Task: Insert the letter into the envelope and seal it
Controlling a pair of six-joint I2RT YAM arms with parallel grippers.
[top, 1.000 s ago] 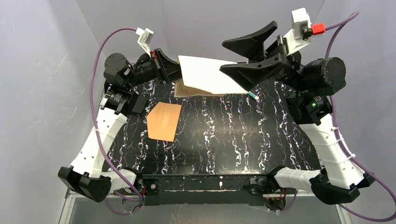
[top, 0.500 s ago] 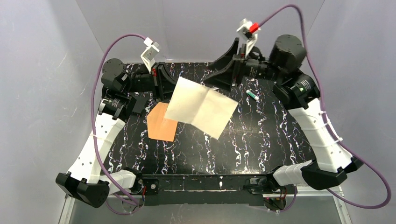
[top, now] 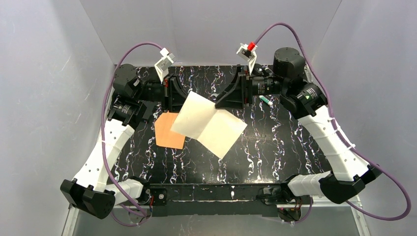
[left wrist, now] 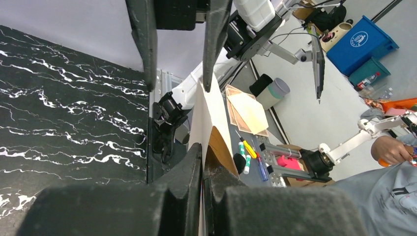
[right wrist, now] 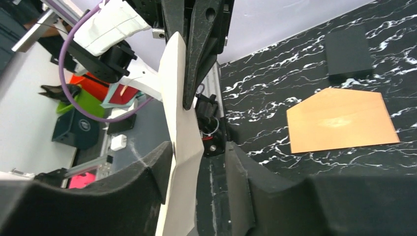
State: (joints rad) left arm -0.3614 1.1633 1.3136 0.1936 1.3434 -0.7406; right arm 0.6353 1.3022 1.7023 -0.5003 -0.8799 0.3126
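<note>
Left end effector (left wrist: 202, 156) tight on letter (top: 209, 123)

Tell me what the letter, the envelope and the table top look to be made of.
The letter looks like thin paper, matte cream, and it bends along a crease where it is held up. The envelope looks like kraft-type paper, matte orange-brown, lying flat. The table top is black with white marble-like veins; whether it is stone, laminate or a printed sheet cannot be told.
</note>
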